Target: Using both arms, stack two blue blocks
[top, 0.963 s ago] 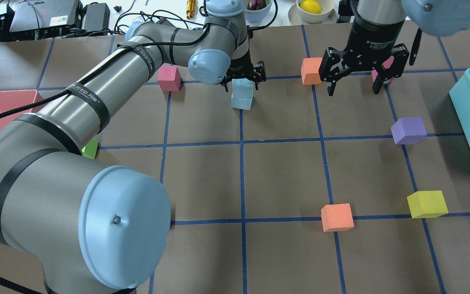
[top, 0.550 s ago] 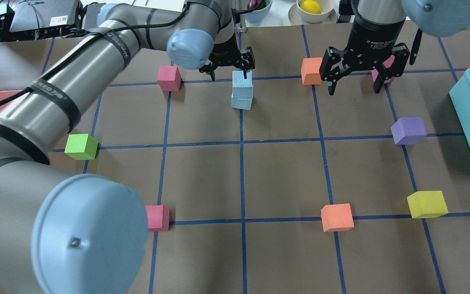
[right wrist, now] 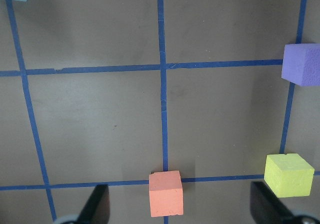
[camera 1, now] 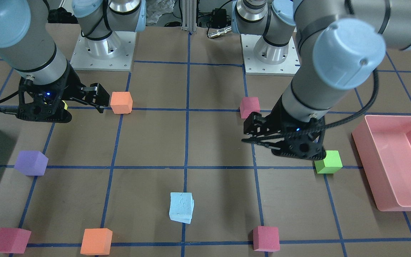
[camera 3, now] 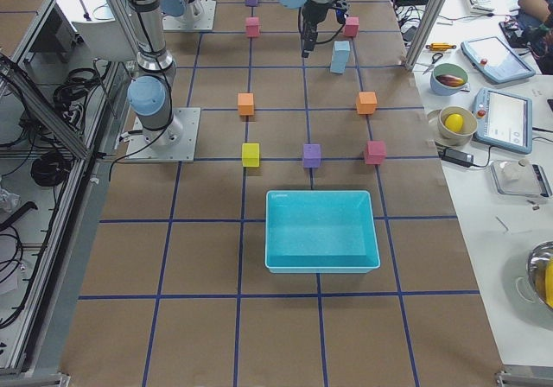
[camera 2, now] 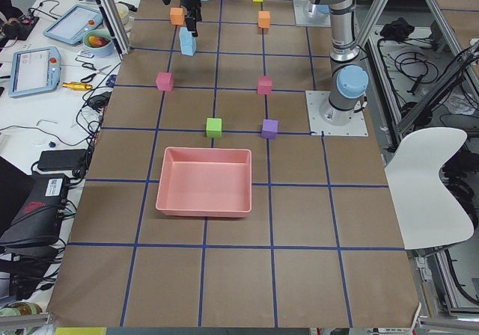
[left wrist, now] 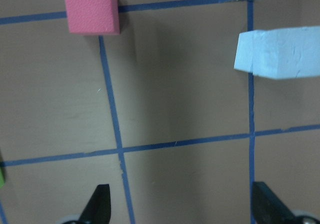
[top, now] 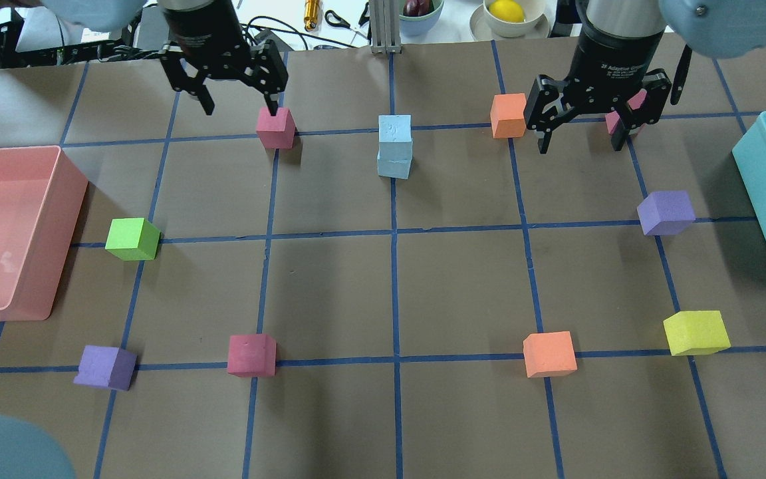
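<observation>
The two pale blue blocks stand stacked, the top one [top: 395,130] on the bottom one [top: 394,165], slightly twisted, on a blue grid line at the far middle of the table. The stack also shows in the front-facing view [camera 1: 181,207] and the left wrist view [left wrist: 280,51]. My left gripper [top: 240,106] is open and empty, raised to the left of the stack, one fingertip above a pink cube [top: 275,128]. My right gripper [top: 579,148] is open and empty, raised to the right of the stack.
A pink bin [top: 70,199] sits at the left edge and a teal bin [top: 762,193] at the right edge. Loose cubes lie around: green [top: 132,238], orange [top: 508,115], purple [top: 665,213], yellow [top: 695,332], orange [top: 549,354], pink [top: 251,354], purple [top: 105,367].
My left gripper has drawn away from the top blue block, up and to the left, leaving the stack standing free. The right gripper has hardly moved.
</observation>
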